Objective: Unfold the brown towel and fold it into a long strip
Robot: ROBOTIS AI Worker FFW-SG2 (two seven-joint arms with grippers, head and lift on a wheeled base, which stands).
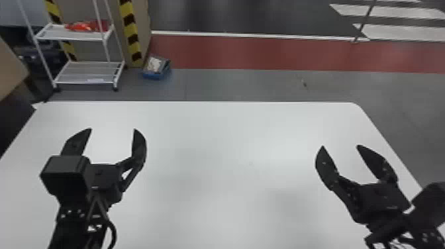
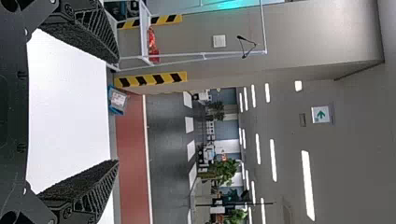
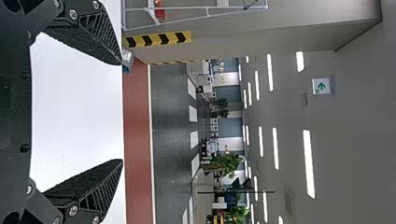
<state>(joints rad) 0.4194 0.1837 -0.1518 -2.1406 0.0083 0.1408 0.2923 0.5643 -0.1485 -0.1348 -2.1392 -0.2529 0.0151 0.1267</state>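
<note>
1. Initial state: the flat-fingered black left pincer (image 1: 113, 129) stands open over the smooth white bench (image 1: 225, 172); the matching black right pincer (image 1: 340, 146) is likewise open, toward the bench's right side.
2. Brown towel: position cannot be determined. Locate it before lowering either pincer.
3. Approach slowly, fingers astride a free edge.
4. Grip opposite corners lightly; spread evenly to prevent creases.

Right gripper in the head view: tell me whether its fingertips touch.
No, the right gripper has its fingertips apart, with the white table showing between them.
</note>
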